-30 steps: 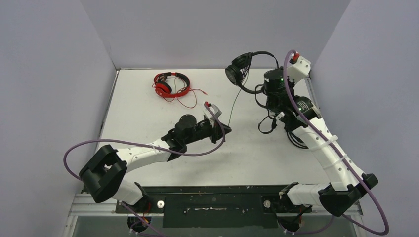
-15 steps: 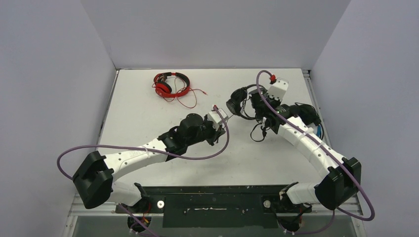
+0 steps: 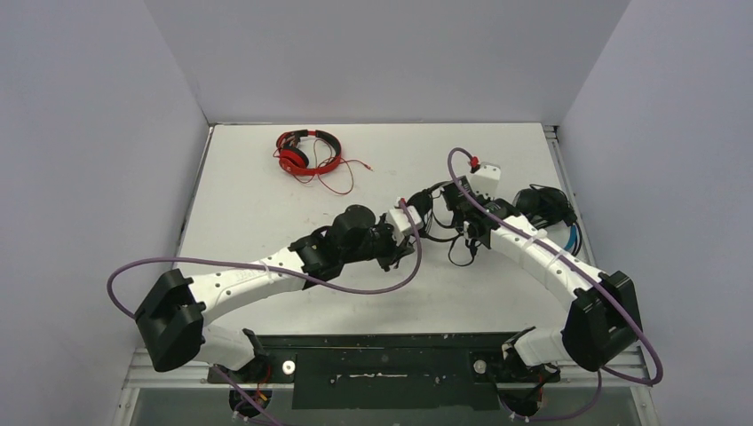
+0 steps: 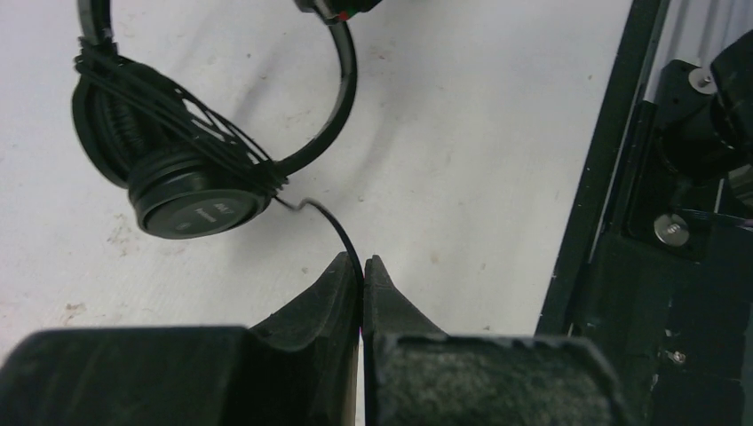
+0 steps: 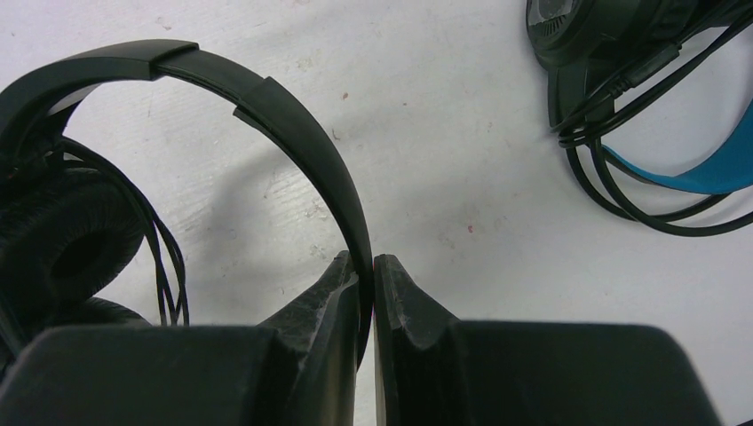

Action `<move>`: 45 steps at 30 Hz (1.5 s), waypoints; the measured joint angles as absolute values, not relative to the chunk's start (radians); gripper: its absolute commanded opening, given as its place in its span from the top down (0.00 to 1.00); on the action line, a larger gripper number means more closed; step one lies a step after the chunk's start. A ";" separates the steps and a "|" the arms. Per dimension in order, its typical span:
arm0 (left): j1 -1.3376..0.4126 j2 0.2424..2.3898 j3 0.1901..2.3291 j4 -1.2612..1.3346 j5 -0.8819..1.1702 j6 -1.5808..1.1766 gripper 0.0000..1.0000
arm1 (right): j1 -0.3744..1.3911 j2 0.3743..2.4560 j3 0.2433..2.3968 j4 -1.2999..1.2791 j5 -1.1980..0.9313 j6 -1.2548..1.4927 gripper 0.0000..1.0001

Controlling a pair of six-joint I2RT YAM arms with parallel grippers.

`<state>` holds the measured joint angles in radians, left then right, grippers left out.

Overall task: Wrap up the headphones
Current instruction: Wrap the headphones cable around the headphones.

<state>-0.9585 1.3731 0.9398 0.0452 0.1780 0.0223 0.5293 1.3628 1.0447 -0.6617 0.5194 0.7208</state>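
Red set (image 3: 307, 151): untouched, well left of the black set (image 4: 191, 200). Left gripper (image 4: 362, 266) pinches the cord (image 4: 342, 232), and right gripper (image 5: 367, 266) pinches the headband (image 5: 293, 115). The black set has just been lowered but is still held above the table, left of the blue set (image 5: 701, 169). Winding looks nearly done.

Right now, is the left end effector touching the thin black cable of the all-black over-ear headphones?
Touching. The left wrist view shows the thin black cable running straight into the shut left end effector, pinched between its fingertips.
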 measured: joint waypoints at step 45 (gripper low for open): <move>-0.713 1.464 0.928 0.235 0.427 0.202 1.00 | 0.624 1.266 0.933 -0.648 0.135 0.508 1.00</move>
